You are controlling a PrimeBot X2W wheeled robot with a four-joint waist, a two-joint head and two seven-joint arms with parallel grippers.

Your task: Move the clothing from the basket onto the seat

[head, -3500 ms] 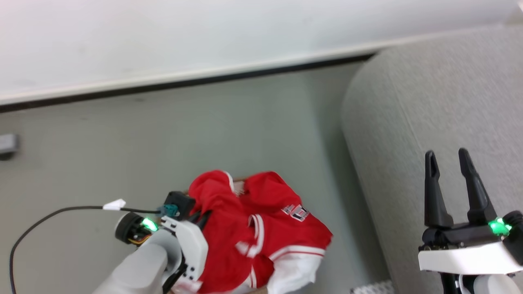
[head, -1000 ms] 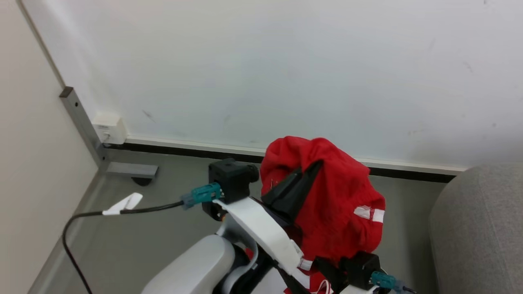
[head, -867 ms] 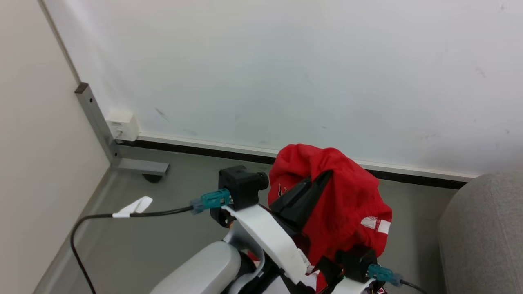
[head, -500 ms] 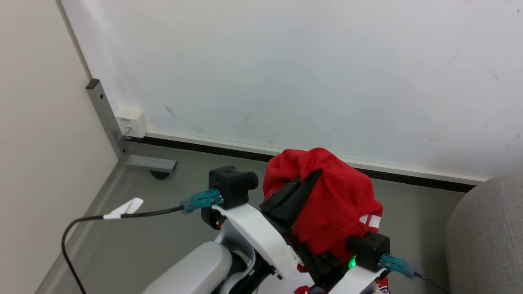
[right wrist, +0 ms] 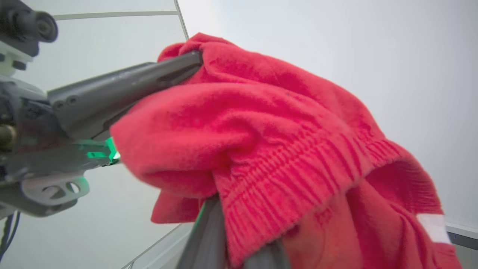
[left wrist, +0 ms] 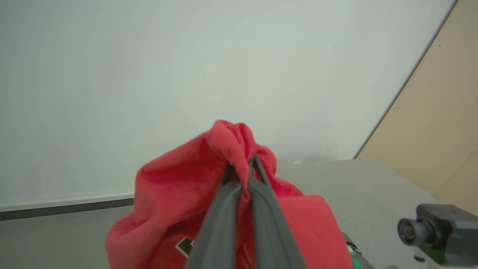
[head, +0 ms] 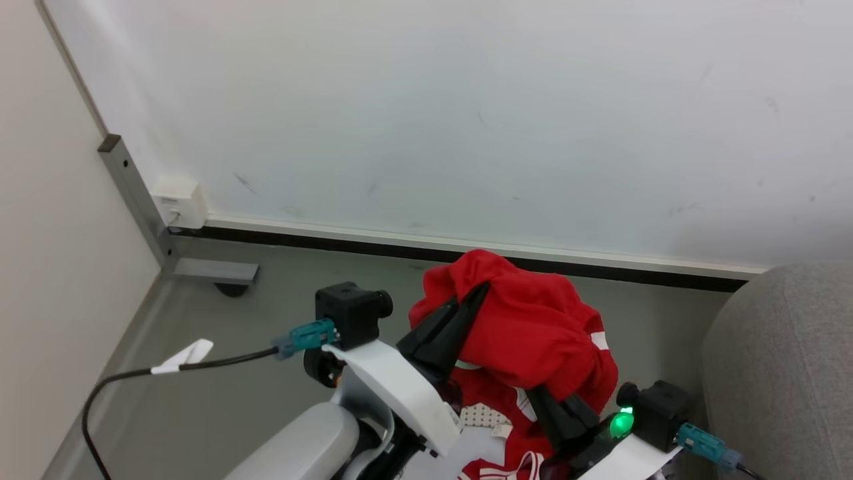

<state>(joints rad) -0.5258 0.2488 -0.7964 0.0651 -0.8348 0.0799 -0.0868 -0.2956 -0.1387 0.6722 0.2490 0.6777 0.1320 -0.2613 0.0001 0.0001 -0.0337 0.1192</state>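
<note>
Left gripper (head: 468, 300) clamped shut on red clothing (head: 533, 333). Bunch held aloft over floor (head: 220, 373), left of seat (head: 780, 360). Right gripper (head: 558, 412) tips buried under clothing; jaws closed.

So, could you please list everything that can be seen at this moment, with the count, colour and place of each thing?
jersey: at least one, red with white trim, held up above the floor, left of the seat.
seat: one, light grey, at the right edge of the head view.
socket box: one, white, low on the wall in the left corner.
metal post: one, grey, in that corner.
cable: one, black with a white tag, running to the left wrist.
left gripper: one, dark fingers, shut on the jersey's top fold.
right gripper: one, dark fingers, shut on its lower part.
</note>
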